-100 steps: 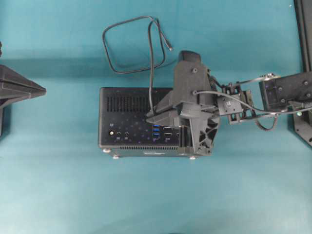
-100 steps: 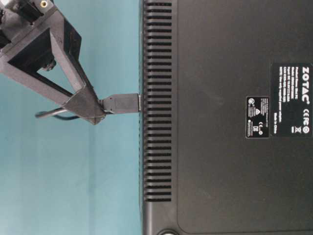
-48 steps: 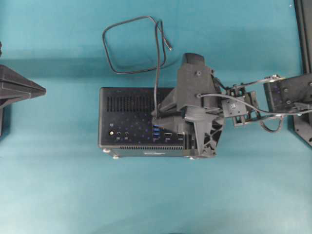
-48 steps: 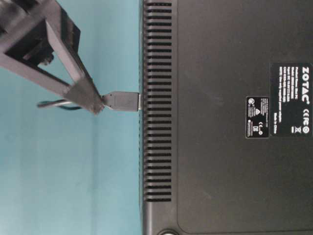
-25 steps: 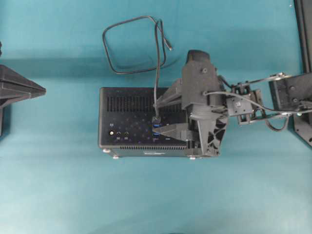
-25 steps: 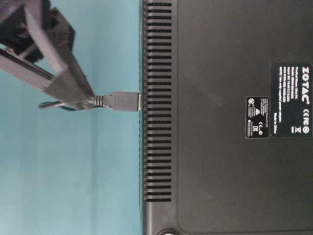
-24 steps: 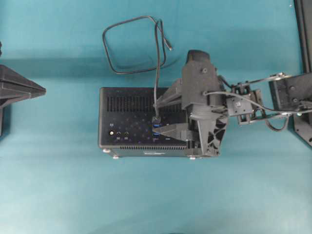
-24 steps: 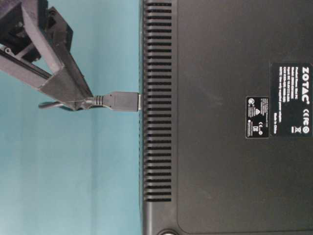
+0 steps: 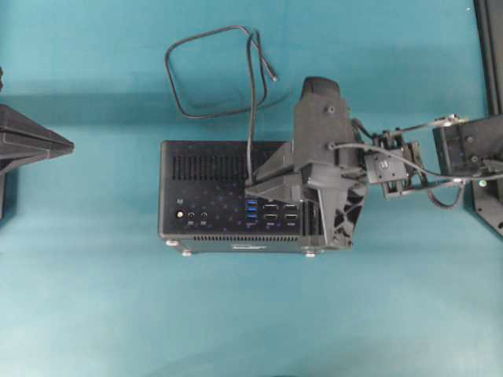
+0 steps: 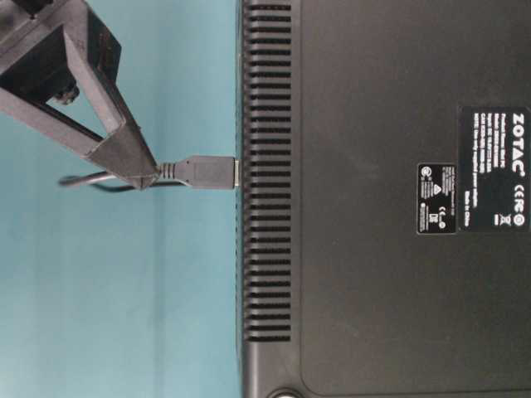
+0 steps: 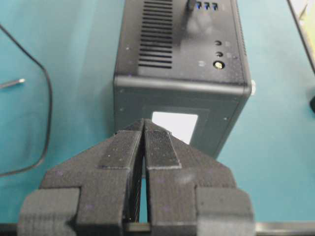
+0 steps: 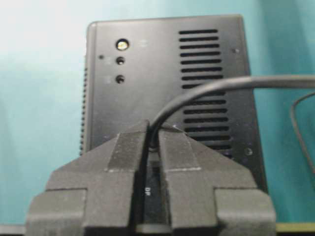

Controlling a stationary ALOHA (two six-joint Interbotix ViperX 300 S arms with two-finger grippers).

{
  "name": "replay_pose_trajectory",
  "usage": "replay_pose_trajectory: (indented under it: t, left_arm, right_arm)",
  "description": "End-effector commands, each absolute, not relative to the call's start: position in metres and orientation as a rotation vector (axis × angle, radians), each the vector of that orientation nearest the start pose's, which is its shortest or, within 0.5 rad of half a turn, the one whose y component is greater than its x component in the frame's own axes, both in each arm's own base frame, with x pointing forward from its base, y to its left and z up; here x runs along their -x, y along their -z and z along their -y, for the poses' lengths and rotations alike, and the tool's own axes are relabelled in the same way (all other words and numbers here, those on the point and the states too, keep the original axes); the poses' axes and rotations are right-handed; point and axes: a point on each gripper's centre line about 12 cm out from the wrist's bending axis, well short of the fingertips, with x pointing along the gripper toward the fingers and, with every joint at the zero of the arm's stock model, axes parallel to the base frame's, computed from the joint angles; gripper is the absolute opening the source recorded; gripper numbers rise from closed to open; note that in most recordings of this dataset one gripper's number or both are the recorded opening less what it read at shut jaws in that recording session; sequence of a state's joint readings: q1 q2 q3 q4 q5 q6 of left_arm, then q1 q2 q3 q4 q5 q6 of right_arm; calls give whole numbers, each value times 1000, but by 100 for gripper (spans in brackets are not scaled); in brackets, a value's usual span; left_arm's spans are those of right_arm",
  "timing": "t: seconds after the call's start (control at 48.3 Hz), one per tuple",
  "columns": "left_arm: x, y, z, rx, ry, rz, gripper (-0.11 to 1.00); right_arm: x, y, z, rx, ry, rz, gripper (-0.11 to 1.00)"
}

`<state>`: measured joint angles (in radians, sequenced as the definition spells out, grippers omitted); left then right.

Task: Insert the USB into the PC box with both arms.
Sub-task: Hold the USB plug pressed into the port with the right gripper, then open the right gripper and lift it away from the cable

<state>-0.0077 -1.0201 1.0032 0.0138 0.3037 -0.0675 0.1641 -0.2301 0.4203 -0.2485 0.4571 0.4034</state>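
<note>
Teal bench point(image 9: 94, 298) is carrying the PC box point(image 9: 204, 169); right pincer point(image 12: 151, 135) is pinching the USB point(image 10: 207, 172) cable behind its seated-looking plug, left pincer point(image 11: 143, 129) idling closed and empty beside the box, so next I'd press home squarely.

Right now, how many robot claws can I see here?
2. The left gripper hovers shut beyond one end of the PC box. The right gripper is over the box, pinching the USB cable near its plug.
</note>
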Motion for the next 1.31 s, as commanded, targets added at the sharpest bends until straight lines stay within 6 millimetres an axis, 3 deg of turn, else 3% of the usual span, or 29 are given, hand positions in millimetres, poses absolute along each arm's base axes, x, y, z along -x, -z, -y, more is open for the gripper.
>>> replay_pose_trajectory:
  t: [0.0,0.29,0.684,0.891,1.14,1.285]
  left_arm:
    - [-190,-311,1,49,-3,-275,0]
    - [-190,-311,1,49,-3,-275,0]
    - [-191,-312,1,51,-3,-273,0]
    - [-191,-313,1,51,-3,-270,0]
    - [-191,-319,1,49,-2,-252,0]
    - [-191,-319,1,49,-2,-253,0]
  right_arm:
    - [-377,-312,-52,-95,-8,-609,5]
    - [-378,-308,-56,-103,-14,-623,5]
    - [-374,-319,-38,-113,27,-594,9]
    - [-374,-322,-38,-111,26,-591,26]
    - [-373,-324,-42,-106,14,-584,61]
    - [-367,-333,-41,-109,13,-562,66]
